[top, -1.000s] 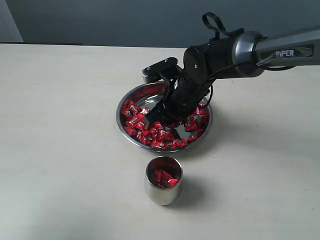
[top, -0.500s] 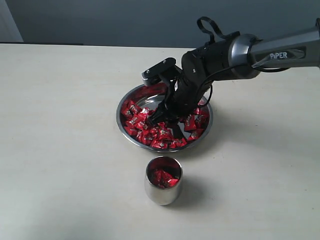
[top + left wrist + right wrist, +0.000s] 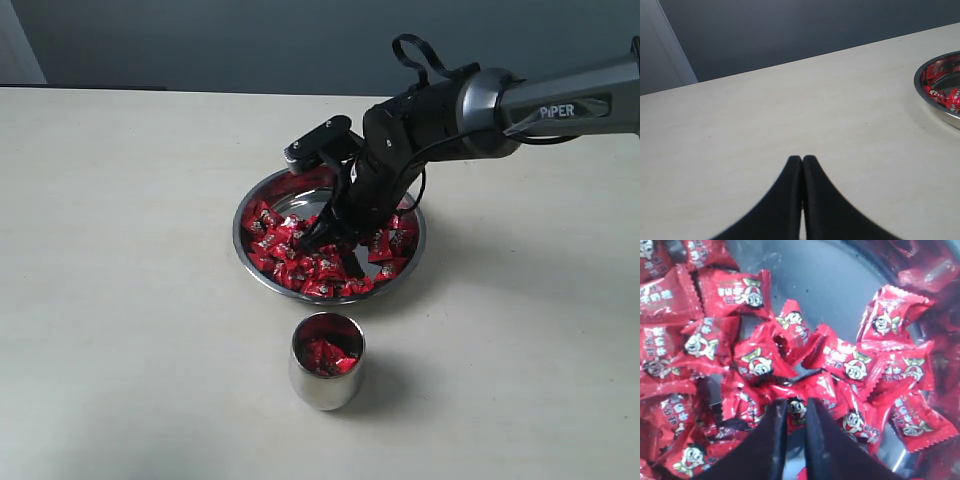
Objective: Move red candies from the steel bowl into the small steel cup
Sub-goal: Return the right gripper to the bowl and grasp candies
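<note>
Steel cup (image 3: pixel 316 388): nearest thing in the scene, standing upright on the pale counter (image 3: pixel 120 300) near its middle; a few red candies (image 3: pixel 328 355) lie inside it, below the rim.
Wide steel bowl (image 3: pixel 285 195): just beyond the cup and apart from it; round and shallow, its far-left inner wall bare and mirror-bright.
Heap of red candies in the bowl: spread over the near and left parts of the bottom, with more on the right side; each shiny wrapper carries a small cartoon face.
Right claw (image 3: pixel 333 248): down inside the bowl, tips among the candies near its middle; the two dark fingers are drawn close together and are still closing on one red wrapper between their tips.
Right arm (image 3: pixel 480 100): black joints and a silver link lettered PIPER, coming in from the far right and bending down over the bowl.
Left claw (image 3: pixel 802 162): seen only in its own wrist view; clenched, the fingers touching along their length with nothing between them, above bare counter and well apart from the bowl.
Wall (image 3: pixel 200 45): dark grey-blue, behind the counter's far edge.
</note>
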{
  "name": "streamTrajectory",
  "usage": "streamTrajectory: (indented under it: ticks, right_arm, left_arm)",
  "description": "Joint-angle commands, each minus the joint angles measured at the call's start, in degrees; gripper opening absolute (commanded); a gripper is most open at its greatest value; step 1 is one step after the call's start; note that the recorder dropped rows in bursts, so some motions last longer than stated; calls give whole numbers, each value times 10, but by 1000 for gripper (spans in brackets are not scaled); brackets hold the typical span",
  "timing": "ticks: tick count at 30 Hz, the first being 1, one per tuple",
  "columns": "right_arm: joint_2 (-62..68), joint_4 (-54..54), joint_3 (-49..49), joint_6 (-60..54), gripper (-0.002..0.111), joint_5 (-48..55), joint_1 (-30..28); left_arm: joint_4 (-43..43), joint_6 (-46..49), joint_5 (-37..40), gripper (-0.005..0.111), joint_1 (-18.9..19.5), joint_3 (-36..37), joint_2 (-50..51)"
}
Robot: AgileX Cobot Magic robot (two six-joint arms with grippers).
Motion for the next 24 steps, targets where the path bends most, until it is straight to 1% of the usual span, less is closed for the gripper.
streamTrajectory:
  ticks: [1, 7, 12, 14, 16, 19, 20, 22, 24]
  right_arm:
    - [0, -5, -3, 1, -1, 5, -4]
    - [-21, 5, -3, 1, -1, 7, -4]
    - [-48, 61, -3, 2, 0, 7, -4]
    - [-48, 94, -3, -32, 7, 16, -4]
    - [-46, 147, -3, -100, 20, 36, -4]
    - [-38, 213, -3, -158, 41, 43, -4]
    - [-36, 218, -3, -161, 43, 40, -4]
    - [-31, 219, -3, -159, 43, 43, -4]
    - [-26, 219, -3, -148, 40, 69, -4]
  left_arm:
    - [0, -3, -4, 0, 0, -1, -2]
    - [0, -3, -4, 0, 0, -1, -2]
    - [0, -3, -4, 0, 0, -1, -2]
    - [0, -3, -4, 0, 0, -1, -2]
    - [0, -3, -4, 0, 0, -1, -2]
    - [0, -3, -4, 0, 0, -1, -2]
    - [0, -3, -4, 0, 0, -1, -2]
    - [0, -3, -4, 0, 0, -1, -2]
    - [0, -3, -4, 0, 0, -1, -2]
